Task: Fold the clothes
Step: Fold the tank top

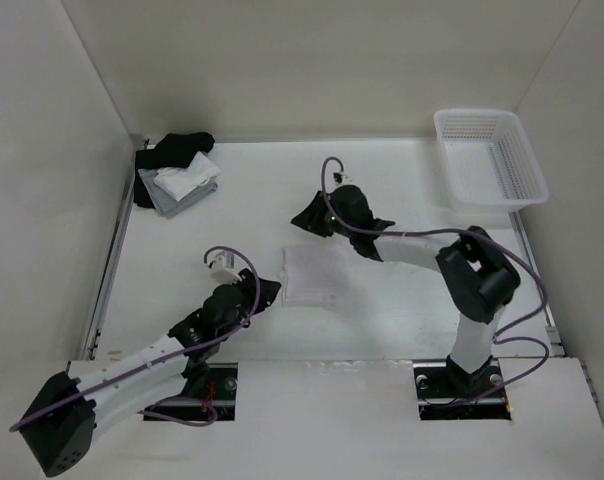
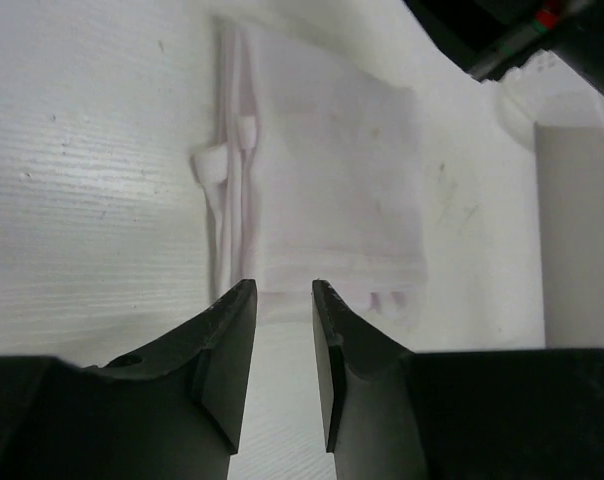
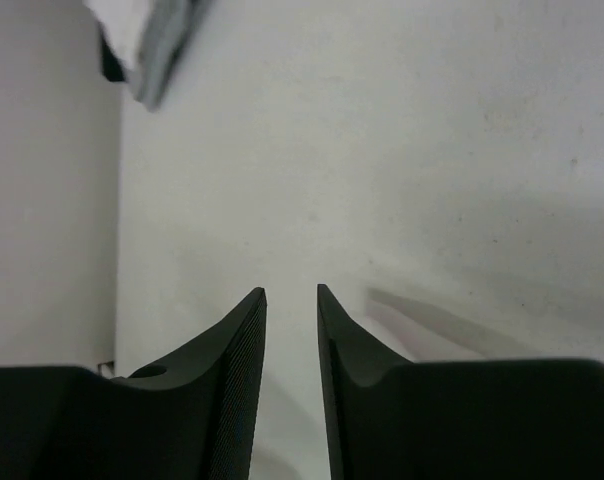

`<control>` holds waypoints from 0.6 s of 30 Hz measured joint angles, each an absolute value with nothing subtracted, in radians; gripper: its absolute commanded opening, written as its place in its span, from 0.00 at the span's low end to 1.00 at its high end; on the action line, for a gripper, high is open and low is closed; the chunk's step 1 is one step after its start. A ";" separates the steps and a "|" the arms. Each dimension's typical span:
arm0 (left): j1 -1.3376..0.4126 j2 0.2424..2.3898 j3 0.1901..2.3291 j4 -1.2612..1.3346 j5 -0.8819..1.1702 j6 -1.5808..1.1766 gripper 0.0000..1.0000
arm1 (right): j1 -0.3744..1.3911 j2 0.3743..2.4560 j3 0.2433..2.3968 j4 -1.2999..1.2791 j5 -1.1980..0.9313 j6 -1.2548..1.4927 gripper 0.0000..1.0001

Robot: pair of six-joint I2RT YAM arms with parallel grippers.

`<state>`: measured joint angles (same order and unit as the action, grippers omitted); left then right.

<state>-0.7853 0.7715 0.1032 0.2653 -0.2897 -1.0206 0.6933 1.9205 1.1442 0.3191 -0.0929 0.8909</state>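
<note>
Both are slightly parted and empty: left end effector (image 2: 282,287), right end effector (image 3: 292,290) over the desk (image 3: 432,150). Just ahead of the left tips the top (image 2: 332,180) lies flat, already a compact rectangle; folding looks nearly done, perhaps one last fold left.

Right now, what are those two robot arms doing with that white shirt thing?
They are folding a white top. It lies on the table, folded into a rectangle. The left end effector is at its near left corner and the right end effector is past its far edge, both open and holding nothing.
</note>
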 measured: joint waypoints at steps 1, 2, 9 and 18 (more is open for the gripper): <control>-0.779 0.727 0.109 0.231 -0.299 -1.014 0.30 | 0.682 1.868 1.118 0.328 -0.100 0.894 0.34; -0.771 0.691 0.117 0.201 -0.308 -1.005 0.32 | 0.670 1.815 1.094 0.335 -0.106 0.893 0.37; -0.650 0.626 0.214 0.047 -0.344 -0.911 0.42 | 0.526 1.378 0.848 0.414 -0.095 0.849 0.53; -0.503 0.722 0.286 -0.008 -0.300 -0.831 0.46 | 0.294 0.938 0.434 0.419 0.064 0.819 0.58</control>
<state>-0.5026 0.7223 0.2863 -0.0082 -0.3000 -0.8314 0.2935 0.9382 0.4343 0.4191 0.0635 0.8188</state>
